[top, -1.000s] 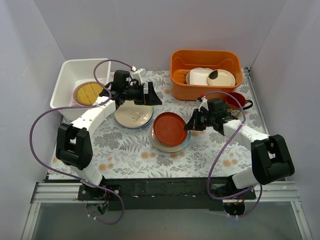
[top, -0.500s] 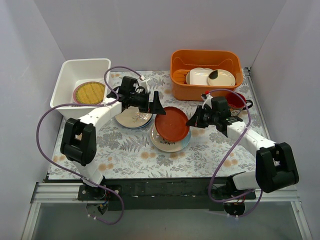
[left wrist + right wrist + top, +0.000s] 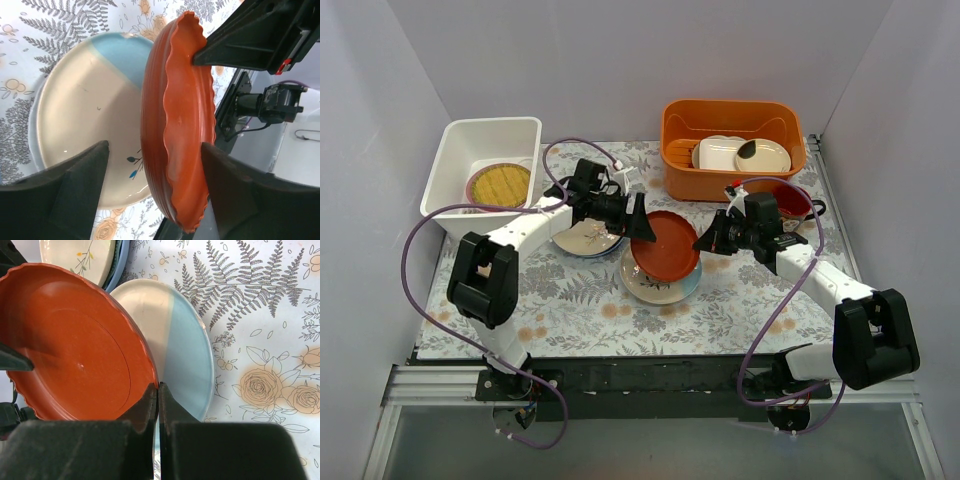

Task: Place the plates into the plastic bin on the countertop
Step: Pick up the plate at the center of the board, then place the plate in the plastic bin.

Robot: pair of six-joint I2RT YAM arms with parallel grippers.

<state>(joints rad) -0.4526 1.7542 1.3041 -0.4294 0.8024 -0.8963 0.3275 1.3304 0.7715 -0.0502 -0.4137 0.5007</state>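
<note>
1. Where the red-brown plate (image 3: 665, 245) is held tilted in the air by the right pincer, it leans over the cream-and-teal plate (image 3: 175, 340) near the middle of the surface (image 3: 620, 320).
2. The left pincer (image 3: 638, 225) straddles the tilted plate's rim with its fingers apart, one on each face. A gap shows between one finger and the plate.
3. The right pincer (image 3: 158, 387) has its fingers pressed together, tips gripping the plate's rim on the opposite side.
4. Bare printed surface shows along the near edge, in front of both stacks.
5. The leaf-sprig plate (image 3: 582, 238) tops a stack just left of the tilted plate, between it and the bin.
6. The white plastic bin (image 3: 470, 140), at the far left corner, holds the yellow woven-look plate (image 3: 500, 183) lying on the pink plate (image 3: 472, 190).
7. The orange tub (image 3: 700, 183), far right, holds cream rectangular dishes (image 3: 725, 153). A red mug (image 3: 795, 198) stands just in front of it.
</note>
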